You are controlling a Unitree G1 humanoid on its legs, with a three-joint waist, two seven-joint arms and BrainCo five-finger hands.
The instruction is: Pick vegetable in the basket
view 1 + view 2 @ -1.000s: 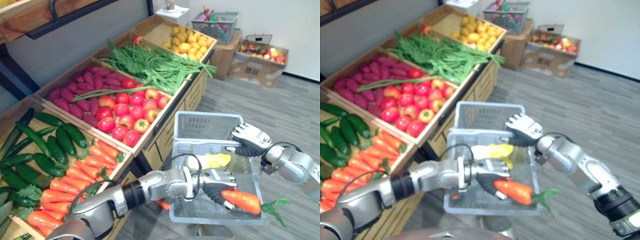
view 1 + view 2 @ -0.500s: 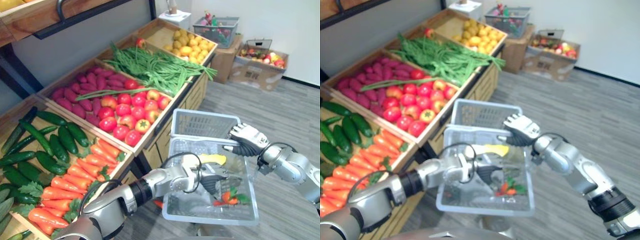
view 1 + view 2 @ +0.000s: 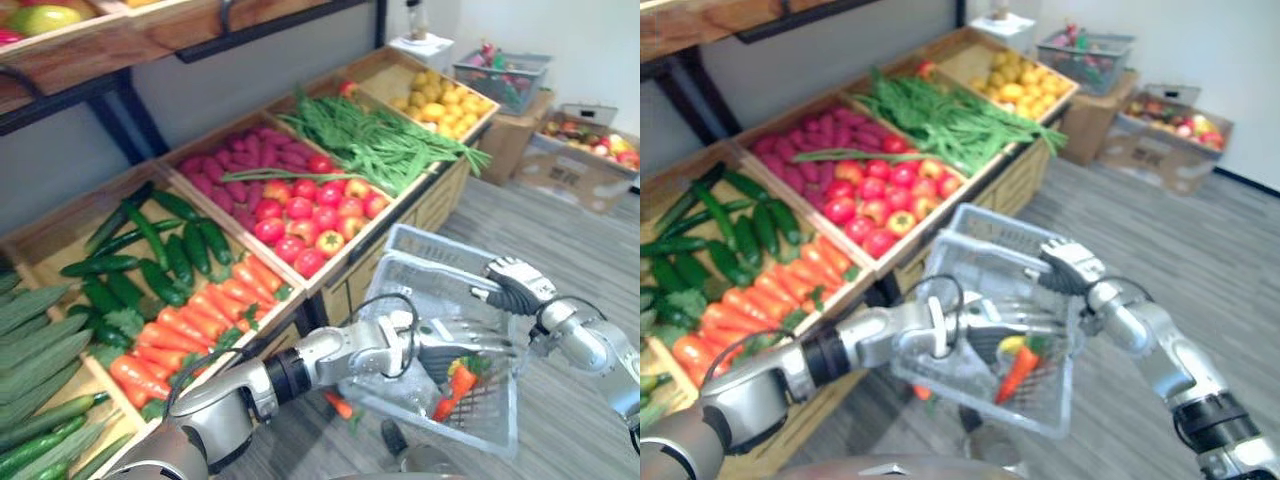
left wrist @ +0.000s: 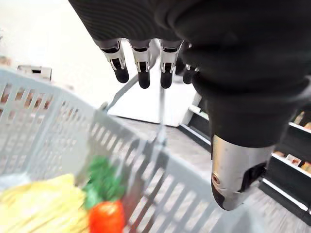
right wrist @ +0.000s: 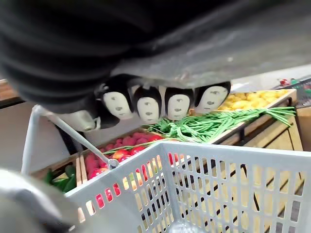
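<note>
Carrot (image 3: 458,383) is in the basket (image 3: 985,222), lying in its low corner beside a yellow item (image 4: 39,204).
Left robot hand (image 3: 445,352) hangs over it, fingers loose and empty; right robot hand (image 3: 512,285) is curled on the handle (image 5: 73,136). Placing looks done; next, I'd say, lift the left clear for another vegetable.

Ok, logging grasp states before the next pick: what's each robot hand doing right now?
Left robot hand: open, holding nothing; the carrot lies in the basket.
Right robot hand: closed round the handle.
</note>
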